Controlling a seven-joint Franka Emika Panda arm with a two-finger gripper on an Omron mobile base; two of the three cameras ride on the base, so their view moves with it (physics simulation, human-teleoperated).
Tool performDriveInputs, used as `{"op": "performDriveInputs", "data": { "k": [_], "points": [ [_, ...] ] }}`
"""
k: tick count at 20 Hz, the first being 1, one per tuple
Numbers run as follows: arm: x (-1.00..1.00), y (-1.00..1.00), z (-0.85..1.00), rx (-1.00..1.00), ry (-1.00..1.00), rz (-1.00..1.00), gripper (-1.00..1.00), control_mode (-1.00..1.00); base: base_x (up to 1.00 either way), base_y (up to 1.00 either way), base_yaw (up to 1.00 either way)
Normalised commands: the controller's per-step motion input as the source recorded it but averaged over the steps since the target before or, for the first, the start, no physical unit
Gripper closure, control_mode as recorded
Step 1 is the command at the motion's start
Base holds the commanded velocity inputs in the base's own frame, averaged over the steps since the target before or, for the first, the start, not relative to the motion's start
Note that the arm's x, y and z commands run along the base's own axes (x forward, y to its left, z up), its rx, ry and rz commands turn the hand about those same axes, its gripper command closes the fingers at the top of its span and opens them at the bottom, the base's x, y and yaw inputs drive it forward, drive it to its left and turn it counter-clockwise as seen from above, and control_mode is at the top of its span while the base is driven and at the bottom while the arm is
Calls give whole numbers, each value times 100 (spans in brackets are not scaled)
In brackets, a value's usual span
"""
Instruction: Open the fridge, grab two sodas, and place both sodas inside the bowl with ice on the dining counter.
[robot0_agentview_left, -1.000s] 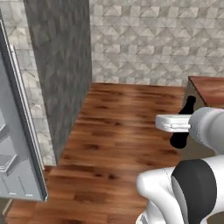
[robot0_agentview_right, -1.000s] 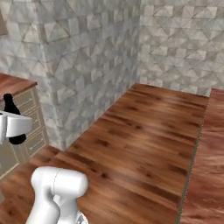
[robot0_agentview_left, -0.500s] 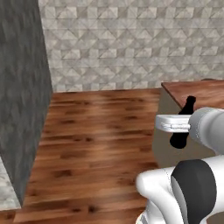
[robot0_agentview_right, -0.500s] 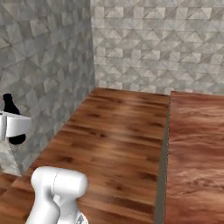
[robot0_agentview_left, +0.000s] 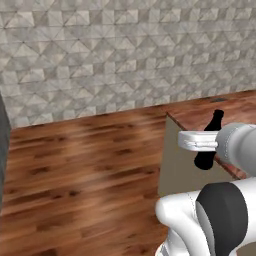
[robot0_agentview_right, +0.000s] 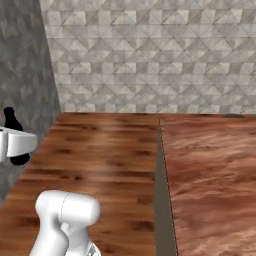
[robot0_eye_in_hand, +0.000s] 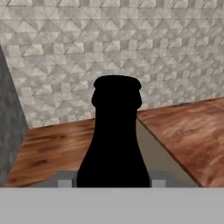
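A dark soda bottle (robot0_eye_in_hand: 116, 140) stands upright, clamped between the jaws of the gripper (robot0_agentview_left: 206, 141), its slim neck rising at twelve o'clock in the hand view. Since a second ago the whole scene has swung: the open fridge door has left the base views, and the reddish dining counter (robot0_agentview_right: 215, 170) now fills the right base view from three to five o'clock. The base appears to be carrying the bottle toward the counter.

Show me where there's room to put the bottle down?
The brown counter top is bare from its near left edge back to the tiled wall; no bowl in sight. The wood floor between counter and wall is open too. The only crowded spot is the hand, shut on the black bottle.
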Motion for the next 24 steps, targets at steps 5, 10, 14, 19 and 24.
{"op": "performDriveInputs", "data": {
  "k": [5, 10, 14, 19, 24],
  "points": [
    [0, 0, 0, 0, 0, 0, 100, 100, 100, 27, -44],
    [0, 0, 0, 0, 0, 0, 100, 100, 97, 45, -48],
    [0, 0, 0, 0, 0, 0, 100, 100, 93, 52, -48],
    [0, 0, 0, 0, 0, 0, 100, 100, 93, 54, -47],
    [0, 0, 0, 0, 0, 0, 100, 100, 93, 56, -47]
  ]
}}
